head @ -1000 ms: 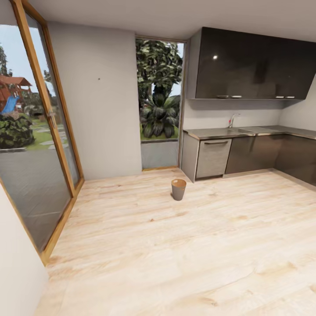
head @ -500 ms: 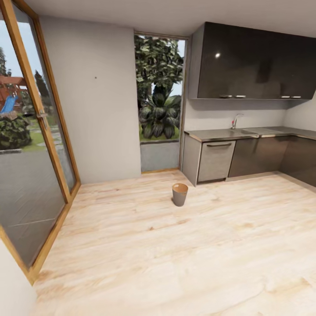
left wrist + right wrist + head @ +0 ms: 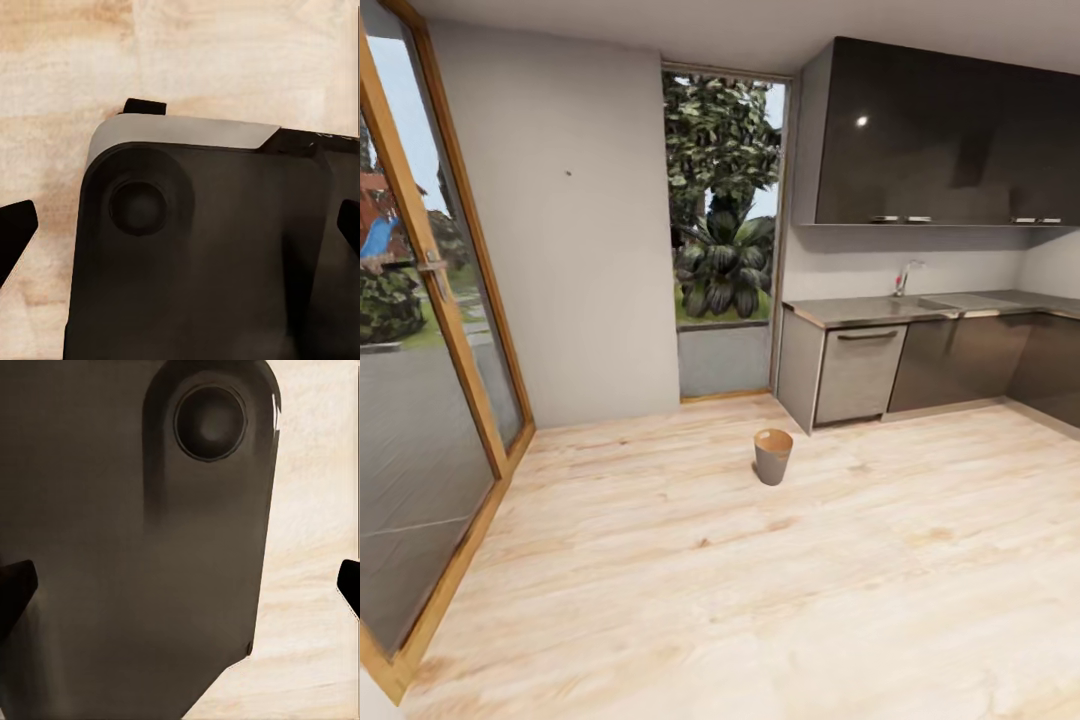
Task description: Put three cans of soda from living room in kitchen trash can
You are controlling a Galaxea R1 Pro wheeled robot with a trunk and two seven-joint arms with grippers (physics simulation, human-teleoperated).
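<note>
Kitchen floor [image 3: 660, 600] lies ahead, the trash can [image 3: 772, 456] upright mid-floor, near the dishwasher. Both end effectors' fingertips sit wide apart, holding nothing. I should find sodas first.

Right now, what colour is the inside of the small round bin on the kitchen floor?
Coppery orange-brown inside the small round bin, with a grey-brown outer wall; head view shows it best.

Bright daylight comes in through the glass door [image 3: 420, 380] and the window [image 3: 725, 200], a small white shine sits on the dark cabinet [image 3: 861, 121], and both wrist pictures look soft and blurry.
</note>
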